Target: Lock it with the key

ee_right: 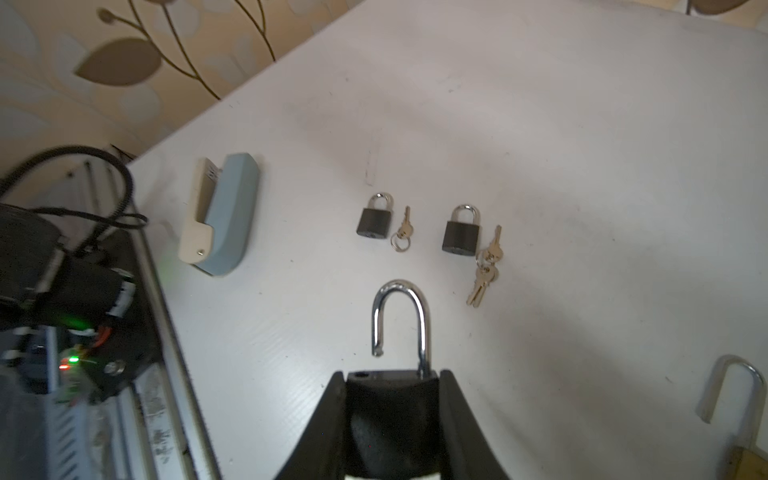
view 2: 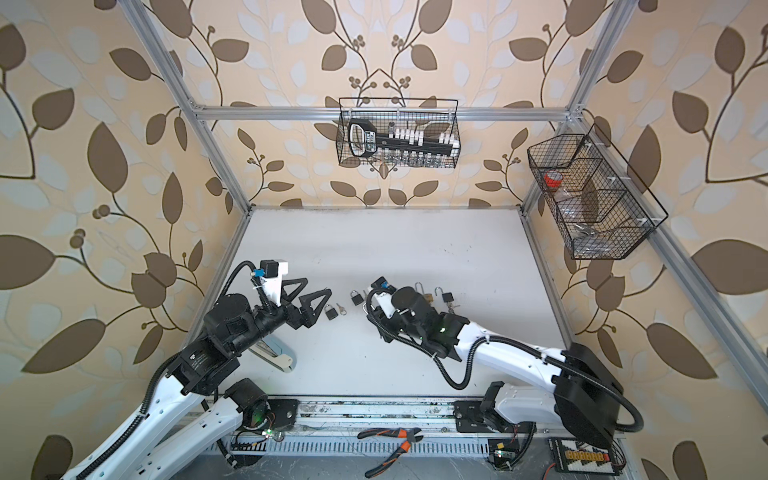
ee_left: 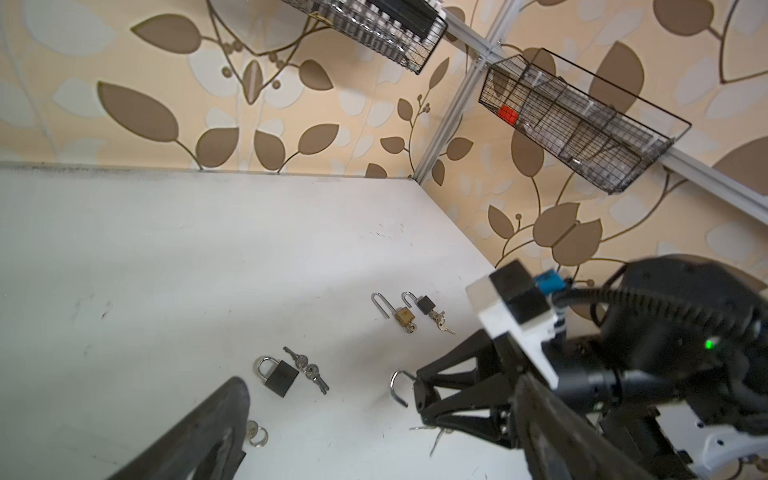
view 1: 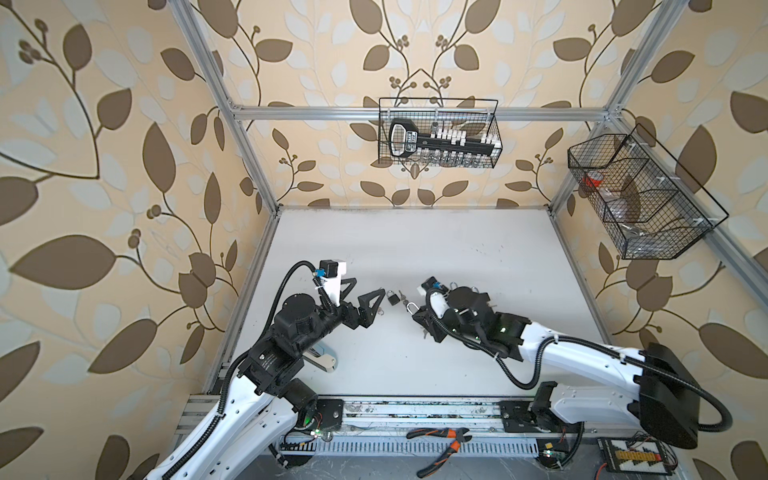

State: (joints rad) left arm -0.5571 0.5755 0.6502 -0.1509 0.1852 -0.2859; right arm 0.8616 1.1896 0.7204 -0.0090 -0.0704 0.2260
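The white table [ee_right: 540, 124] is being shared by both arms, and the risks are being judged from what is lying on it. The left gripper [view 1: 370, 288] is being held with its jaws wide apart and nothing between them, facing the right gripper [ee_right: 392, 376]. The right gripper's jaws are being pressed onto the sides of a black padlock [ee_right: 390, 411]. The padlock's shackle [ee_right: 422, 324] is being presented open, with the free leg standing clear of its hole and pointing back toward the jaws.

A blue and cream stapler [ee_right: 224, 216] is being passed over as no hazard, lying well off to one side of the right gripper.

Two shut black padlocks [ee_right: 374, 222] are being exposed to a knock, since they are lying ahead of the right gripper, between the two grippers. A low crossing by the left gripper could scatter them.

Only the body's sides are being gripped, so a push on the shackle could twist the padlock loose.

The single key [ee_right: 403, 232] and the key bunch [ee_right: 484, 274] are being judged easy to mistake for the right one. Something thin is being glimpsed under the right gripper in the left wrist view, but whether it is a key cannot be told
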